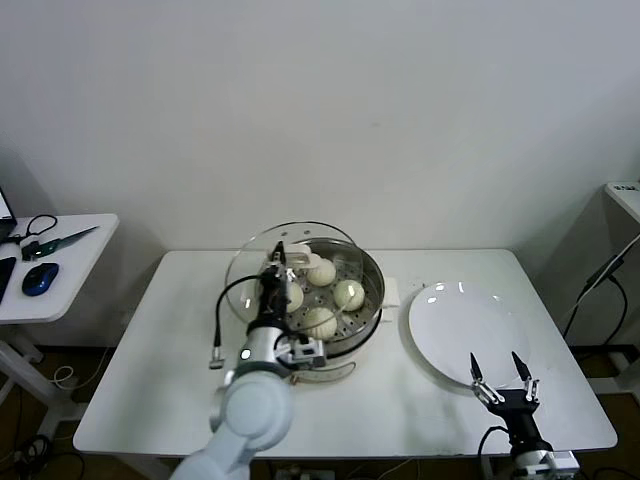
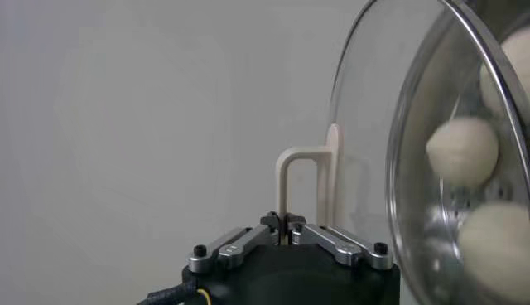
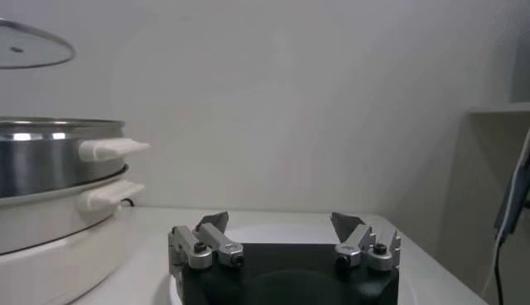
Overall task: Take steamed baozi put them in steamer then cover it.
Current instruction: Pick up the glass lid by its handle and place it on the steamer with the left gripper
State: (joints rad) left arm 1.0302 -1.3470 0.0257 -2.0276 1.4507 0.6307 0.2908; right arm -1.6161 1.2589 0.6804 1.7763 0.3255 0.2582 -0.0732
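Note:
The steamer (image 1: 372, 278) stands at the table's middle on its cream base. Several cream-white baozi (image 1: 349, 294) lie on its perforated tray. My left gripper (image 1: 280, 256) is shut on the cream bar handle (image 2: 290, 178) of the glass cover (image 1: 243, 278) and holds the cover tilted, above the steamer's left side and offset to the left. In the left wrist view the baozi (image 2: 462, 149) show through the cover's glass (image 2: 381, 116). My right gripper (image 1: 498, 375) is open and empty, low by the front edge of the white plate (image 1: 455, 320).
The flat white plate lies right of the steamer, bare. A side table (image 1: 70, 270) at the left carries a mouse, scissors and cables. A shelf (image 1: 625, 195) and hanging cables stand at the far right. The steamer's side handles (image 3: 112, 149) show in the right wrist view.

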